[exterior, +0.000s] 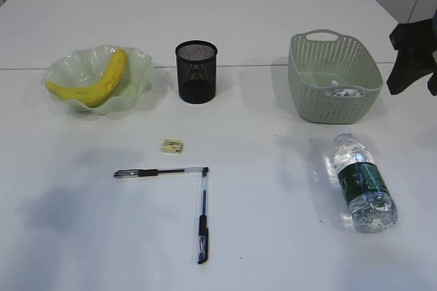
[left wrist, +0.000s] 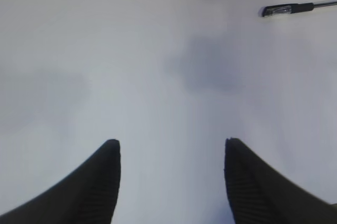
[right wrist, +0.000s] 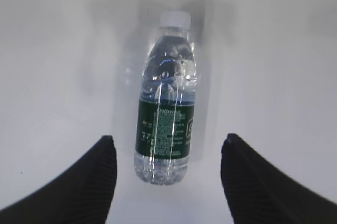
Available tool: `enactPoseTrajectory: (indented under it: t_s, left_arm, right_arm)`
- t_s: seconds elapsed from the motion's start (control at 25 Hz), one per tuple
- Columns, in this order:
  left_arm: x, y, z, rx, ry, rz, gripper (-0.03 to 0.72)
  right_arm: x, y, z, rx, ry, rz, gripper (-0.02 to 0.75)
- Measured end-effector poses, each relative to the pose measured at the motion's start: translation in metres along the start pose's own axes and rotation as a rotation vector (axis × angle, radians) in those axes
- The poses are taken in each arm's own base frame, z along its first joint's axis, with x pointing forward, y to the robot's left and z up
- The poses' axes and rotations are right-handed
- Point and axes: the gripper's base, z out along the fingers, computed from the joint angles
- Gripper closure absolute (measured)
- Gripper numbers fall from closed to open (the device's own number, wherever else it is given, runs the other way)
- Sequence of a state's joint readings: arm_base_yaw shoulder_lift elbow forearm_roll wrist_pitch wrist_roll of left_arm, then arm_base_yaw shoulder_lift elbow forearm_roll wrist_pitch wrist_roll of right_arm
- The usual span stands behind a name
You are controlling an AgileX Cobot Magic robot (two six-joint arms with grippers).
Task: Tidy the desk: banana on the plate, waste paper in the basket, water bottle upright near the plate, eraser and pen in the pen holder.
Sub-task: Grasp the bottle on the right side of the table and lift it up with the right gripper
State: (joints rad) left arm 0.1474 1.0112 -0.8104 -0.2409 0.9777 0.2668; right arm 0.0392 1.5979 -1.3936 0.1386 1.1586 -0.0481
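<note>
Right gripper (right wrist: 168,153) is seen with jaws spread wide, nothing held, hovering above the water bottle (right wrist: 167,100). In the right wrist view the bottle is laid on its side at frame centre, white cap toward the top edge, base toward the bottom, between the two black fingers (right wrist: 92,182) but not touched by them. Left gripper (left wrist: 172,153) is likewise spread wide and empty above bare desk (left wrist: 105,50); only the tip of a pen (left wrist: 295,8) is caught at upper right of that view.

In the exterior view the water bottle (exterior: 362,182) is found at lower right, lying down, cap pointed up-frame toward the basket (exterior: 333,76). The basket is placed at upper right, with the waste paper (exterior: 343,91) seen inside it. A dark piece of the right arm (exterior: 413,55) is visible at the far right edge. The pen holder (exterior: 196,71) is stood upright at upper centre. The plate (exterior: 99,78) is at upper left, with the banana (exterior: 92,80) laid in it. The eraser (exterior: 171,145) is left on the desk just below the pen holder, near centre. Two pens are laid below it in an L: one pen (exterior: 160,172) horizontal, the other pen (exterior: 203,216) vertical, ends meeting at the corner.
</note>
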Motion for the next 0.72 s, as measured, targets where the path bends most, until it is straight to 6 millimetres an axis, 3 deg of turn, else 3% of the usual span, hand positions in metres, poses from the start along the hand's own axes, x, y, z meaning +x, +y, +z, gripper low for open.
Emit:
enactPoseTrajectory:
  t_s: [0.2,0.4,0.72]
  left_arm:
    - [0.000,0.000,0.000,0.003,-0.001,-0.002,0.213]
    - [-0.001,-0.002,0.000,0.022,-0.008,-0.016,0.194]
    - [-0.002,-0.007,0.000,0.075,-0.020,-0.052,0.192]
  right_arm:
    - [-0.007,-0.001,0.007,0.005,-0.039,-0.003,0.255]
    - [-0.012,-0.005,0.046,-0.005,0.067,0.007,0.241]
    - [-0.015,0.003,0.083,-0.015,0.164,-0.019,0.237]
